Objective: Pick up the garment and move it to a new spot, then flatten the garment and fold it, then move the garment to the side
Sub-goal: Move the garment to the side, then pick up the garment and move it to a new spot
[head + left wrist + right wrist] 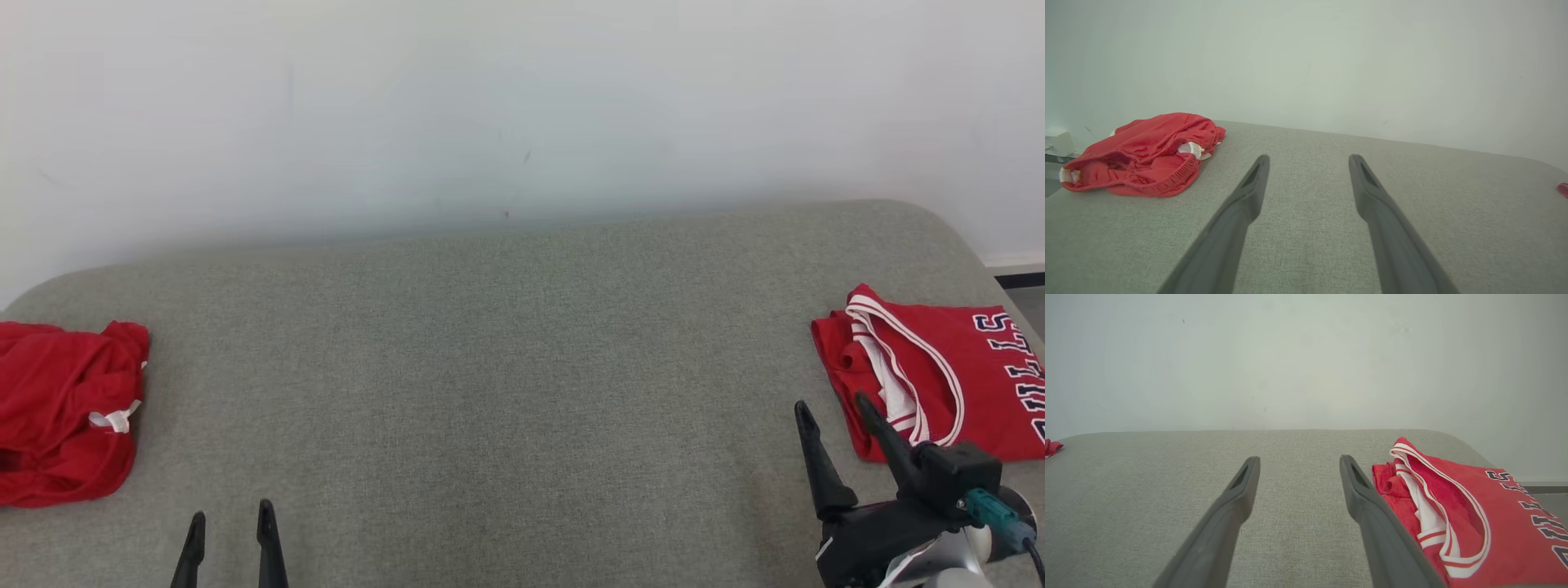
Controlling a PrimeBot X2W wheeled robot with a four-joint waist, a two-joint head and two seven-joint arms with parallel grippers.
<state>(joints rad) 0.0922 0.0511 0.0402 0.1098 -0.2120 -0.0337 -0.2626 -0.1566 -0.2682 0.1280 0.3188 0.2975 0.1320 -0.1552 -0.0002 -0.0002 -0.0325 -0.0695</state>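
Left gripper (pixel 232 510) and right gripper (pixel 832 402) are spread, empty — the folded jersey (pixel 955 376) at right could be snagged and undone by the latter.

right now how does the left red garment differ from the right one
The left garment is crumpled in a heap; the right garment lies folded flat. The left garment shows no lettering; the right garment bears dark letters. Both are red, on the grey surface.
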